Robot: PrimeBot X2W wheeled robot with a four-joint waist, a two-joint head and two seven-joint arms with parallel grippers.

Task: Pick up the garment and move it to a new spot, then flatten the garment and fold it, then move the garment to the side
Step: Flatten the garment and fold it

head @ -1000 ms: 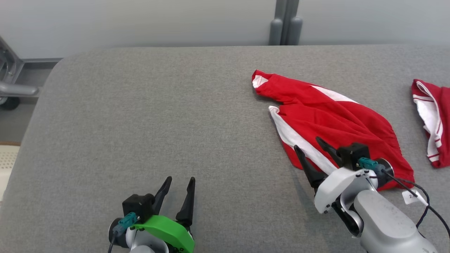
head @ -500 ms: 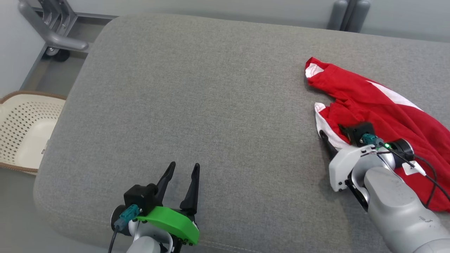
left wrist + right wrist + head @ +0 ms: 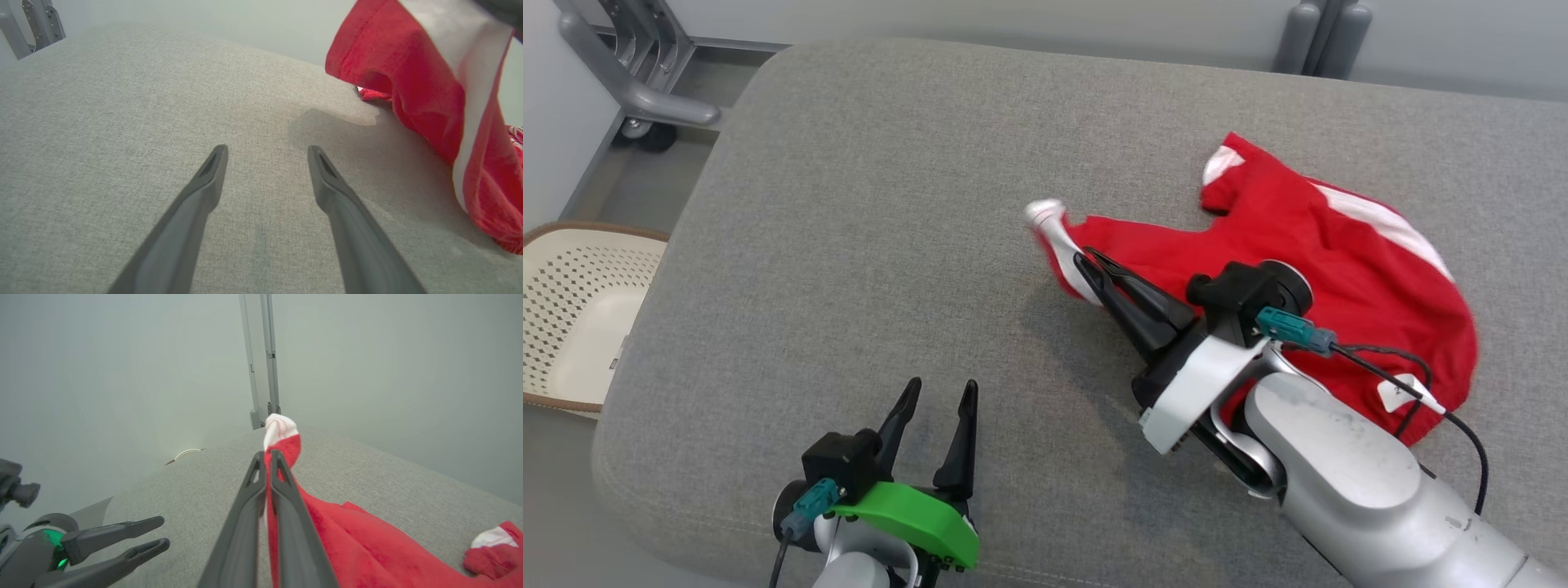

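On the right half of the desk (image 3: 890, 204), the red-and-white garment (image 3: 1339, 269) lies mostly flat, with one white-trimmed corner raised. The right gripper (image 3: 1088, 256) has its jaws clamped on that corner, probably to drag the garment to a new spot. The left gripper (image 3: 941, 384) hovers near the front edge, jaws apart and empty.

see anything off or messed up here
Nothing spilled or damaged. The garment lies bunched, not flat, one white-striped corner pinched in the right gripper and lifted off the cushion. A white tag sticks out from the right arm's cable.
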